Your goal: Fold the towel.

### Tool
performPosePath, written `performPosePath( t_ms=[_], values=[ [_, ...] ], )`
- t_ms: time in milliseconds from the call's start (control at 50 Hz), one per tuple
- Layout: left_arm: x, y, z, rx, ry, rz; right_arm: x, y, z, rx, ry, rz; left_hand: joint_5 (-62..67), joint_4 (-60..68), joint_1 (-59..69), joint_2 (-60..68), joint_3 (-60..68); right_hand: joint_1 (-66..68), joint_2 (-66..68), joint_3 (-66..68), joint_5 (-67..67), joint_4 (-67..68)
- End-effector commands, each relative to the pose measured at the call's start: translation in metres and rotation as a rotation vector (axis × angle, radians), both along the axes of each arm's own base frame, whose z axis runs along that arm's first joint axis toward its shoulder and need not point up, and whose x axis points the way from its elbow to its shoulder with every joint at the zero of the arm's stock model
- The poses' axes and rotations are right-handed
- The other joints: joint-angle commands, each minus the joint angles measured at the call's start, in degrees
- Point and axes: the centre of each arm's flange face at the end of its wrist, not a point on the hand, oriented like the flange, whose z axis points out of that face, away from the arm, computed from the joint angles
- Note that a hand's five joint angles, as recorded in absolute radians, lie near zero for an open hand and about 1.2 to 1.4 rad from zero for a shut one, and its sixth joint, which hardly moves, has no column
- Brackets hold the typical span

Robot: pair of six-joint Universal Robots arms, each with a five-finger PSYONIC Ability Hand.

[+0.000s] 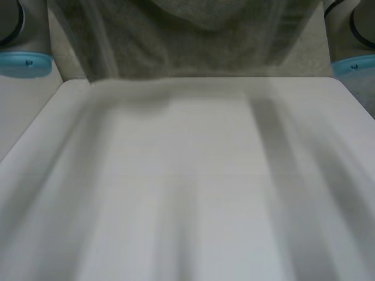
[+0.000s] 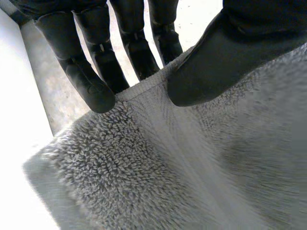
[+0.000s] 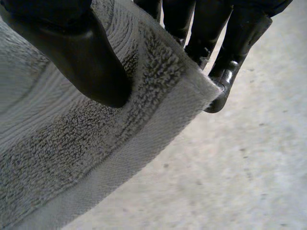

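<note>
Both hands clamped on one edge of the towel (image 2: 182,172), which is held up over the table (image 1: 193,193).

The left hand (image 2: 225,57) pinches the towel with the thumb on the pile and the fingers (image 2: 91,84) behind the hem, just at the edge. The right hand (image 3: 81,62) pinches in the same way, at what looks like a corner. The towel seems to hang from the two hands, and beyond it is the table, with the towel above its far edge. I judge the step in hand is to lay the towel down for a fold (or to bring one edge onto the other; I cannot tell which). To do it well, both pinches should be firm and at equal height. The edge between the hands should be stretched without slack. The lowering should be slow, so that the free end meets the table first and lies flat.
</note>
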Motion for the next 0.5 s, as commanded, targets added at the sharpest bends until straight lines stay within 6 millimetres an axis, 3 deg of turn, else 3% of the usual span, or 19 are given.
performPosePath(
  t_ms=[20,40,60,80,100,120,140,160,180,200,220,240,260,280,360,420,500],
  values=[
    [-0.003,-0.004,-0.084,0.241,-0.074,-0.028,0.003,0.008,-0.060,0.268,0.119,0.068,-14.23,-6.68,-1.48,-5.35,-8.39,10.14,3.62,3.93,5.60,3.70],
    [-0.003,-0.005,-0.105,0.288,-0.095,-0.036,0.004,0.009,-0.078,0.337,0.145,0.074,-14.23,-6.68,-1.48,-5.35,-8.39,10.14,3.62,3.93,5.60,3.70],
    [-0.001,-0.005,-0.127,0.331,-0.120,-0.043,0.004,0.009,-0.078,0.337,0.145,0.074,-14.23,-6.68,-1.48,-5.35,-8.39,10.14,3.62,3.93,5.60,3.70],
    [-0.001,-0.005,-0.127,0.332,-0.120,-0.044,0.003,0.010,-0.094,0.402,0.167,0.075,-14.23,-6.68,-1.48,-5.35,-8.39,10.14,3.62,3.93,5.60,3.70],
    [0.000,-0.004,-0.148,0.366,-0.144,-0.051,0.002,0.013,-0.115,0.480,0.194,0.077,-14.23,-6.68,-1.48,-5.35,-8.39,10.14,3.62,3.93,5.60,3.70],
    [-0.001,0.000,-0.169,0.405,-0.170,-0.065,0.002,0.013,-0.115,0.481,0.194,0.077,-14.23,-6.68,-1.48,-5.35,-8.39,10.14,3.62,3.93,5.60,3.70],
    [-0.001,0.000,-0.169,0.406,-0.170,-0.065,0.001,0.017,-0.134,0.551,0.222,0.084,-14.23,-6.68,-1.48,-5.35,-8.39,10.14,3.62,3.93,5.60,3.70],
    [0.001,0.004,-0.190,0.449,-0.191,-0.073,0.001,0.017,-0.134,0.552,0.222,0.084,-14.23,-6.68,-1.48,-5.35,-8.39,10.14,3.62,3.93,5.60,3.70],
    [0.001,0.009,-0.210,0.484,-0.212,-0.083,0.000,0.022,-0.153,0.615,0.247,0.089,-14.23,-6.68,-1.48,-5.35,-8.39,10.14,3.62,3.93,5.60,3.70],
    [0.001,0.009,-0.210,0.484,-0.212,-0.083,-0.002,0.027,-0.171,0.669,0.268,0.090,-14.23,-6.68,-1.48,-5.35,-8.39,10.14,3.62,3.93,5.60,3.70],
    [0.002,0.014,-0.227,0.512,-0.231,-0.089,-0.002,0.027,-0.171,0.669,0.268,0.090,-14.23,-6.68,-1.48,-5.35,-8.39,10.14,3.62,3.93,5.60,3.70],
    [0.002,0.014,-0.227,0.512,-0.231,-0.089,-0.004,0.031,-0.188,0.715,0.292,0.090,-14.23,-6.68,-1.48,-5.35,-8.39,10.14,3.62,3.93,5.60,3.70],
    [0.005,0.019,-0.242,0.538,-0.250,-0.086,-0.006,0.036,-0.202,0.752,0.315,0.095,-14.23,-6.68,-1.48,-5.35,-8.39,10.14,3.62,3.93,5.60,3.70],
    [0.008,0.023,-0.253,0.556,-0.267,-0.077,-0.006,0.037,-0.202,0.752,0.316,0.095,-14.23,-6.68,-1.48,-5.35,-8.39,10.14,3.62,3.93,5.60,3.70],
    [0.017,0.035,-0.273,0.596,-0.311,-0.055,-0.016,0.052,-0.238,0.862,0.377,0.099,-14.23,-6.68,-1.48,-5.35,-8.39,10.14,3.62,3.93,5.60,3.70],
    [0.024,0.049,-0.279,0.617,-0.349,-0.039,-0.025,0.064,-0.249,0.922,0.399,0.091,-14.23,-6.68,-1.48,-5.35,-8.39,10.14,3.62,3.93,5.60,3.70],
    [0.034,0.077,-0.269,0.624,-0.364,-0.034,-0.037,0.082,-0.228,0.913,0.399,0.075,-14.23,-6.68,-1.48,-5.35,-8.39,10.14,3.62,3.93,5.60,3.70]
  ],
)
